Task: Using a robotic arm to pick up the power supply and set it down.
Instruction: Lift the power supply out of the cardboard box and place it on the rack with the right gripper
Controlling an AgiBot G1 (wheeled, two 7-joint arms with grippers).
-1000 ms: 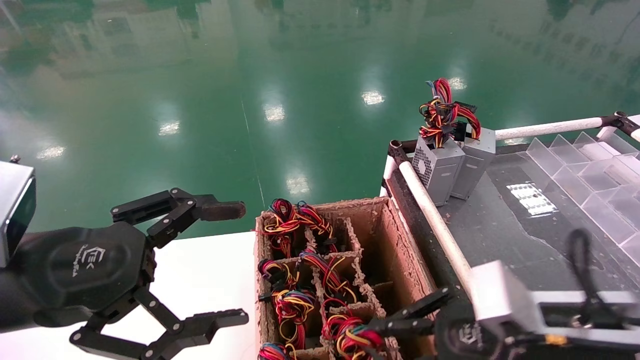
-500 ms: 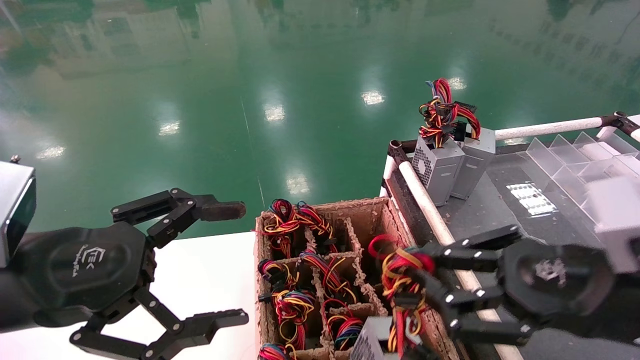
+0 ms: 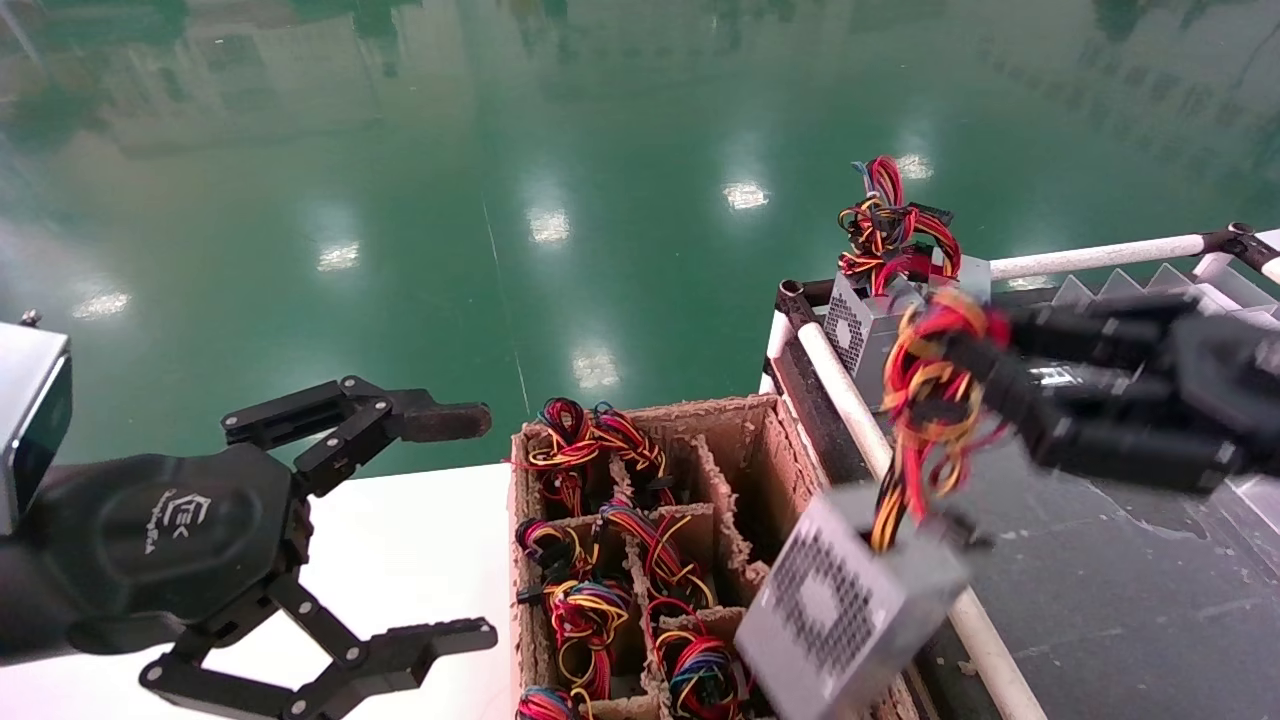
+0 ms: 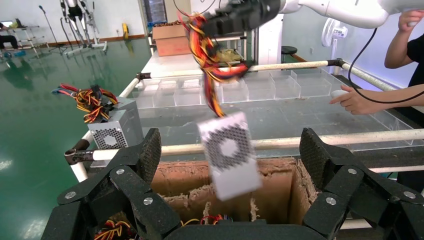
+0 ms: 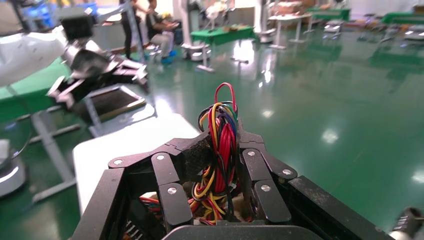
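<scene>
Power supply hanging by its wires from the right gripper, lower centre-right of the head view.

The right gripper (image 3: 985,385) is clamped on the knotted wire bundle (image 3: 925,395), and the power supply (image 3: 845,600) dangles below it, tilted, honeycomb vent facing out, above the near right corner of the cardboard crate (image 3: 760,440) and the white rail (image 3: 860,420). The metal box looks dense and rigid while the wires are soft, so it is likely to swing and twist; a hold on the casing's flat sides would be steadier. The left gripper (image 3: 440,530) sits spread wide and empty at the frame's lower left. Two more power supplies (image 3: 890,335) stand upright on the dark table (image 3: 1080,560) at upper right.
</scene>
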